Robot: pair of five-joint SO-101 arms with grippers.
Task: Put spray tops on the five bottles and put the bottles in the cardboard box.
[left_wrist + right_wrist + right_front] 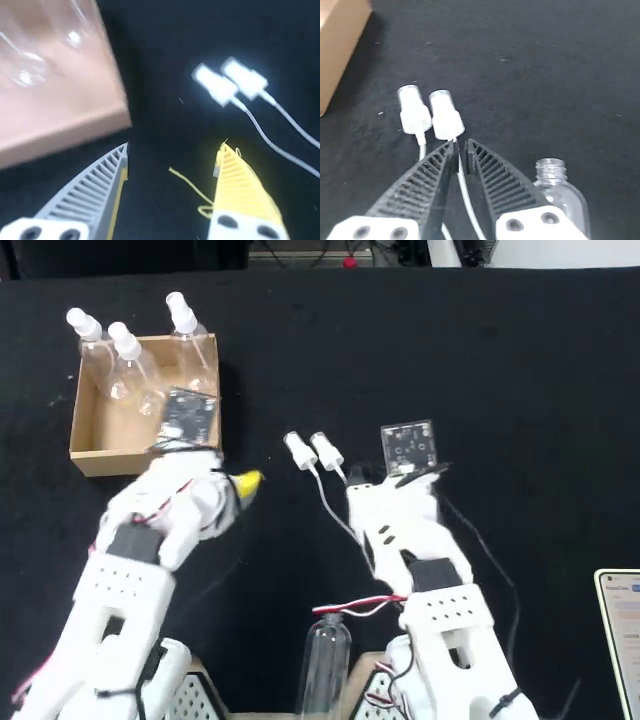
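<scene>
A cardboard box (110,458) at the far left holds three clear bottles (135,375) with spray tops on. Two loose white spray tops (298,450) (326,452) lie side by side at the table's middle, their thin tubes trailing toward me. My right gripper (461,144) (353,476) hangs just in front and to the right of the right-hand spray top (445,116), its black fingers shut on nothing above the table. My left gripper (173,147) (242,485) hangs open beside the box corner (65,120), nothing between its grey and yellow fingers. An uncapped bottle (325,660) (559,186) stands between the arm bases.
The table is covered in black cloth. A screen (622,640) lies at the right edge, near the front. The spray tops' tubes run under my right arm. Open cloth stretches across the back and right of the table.
</scene>
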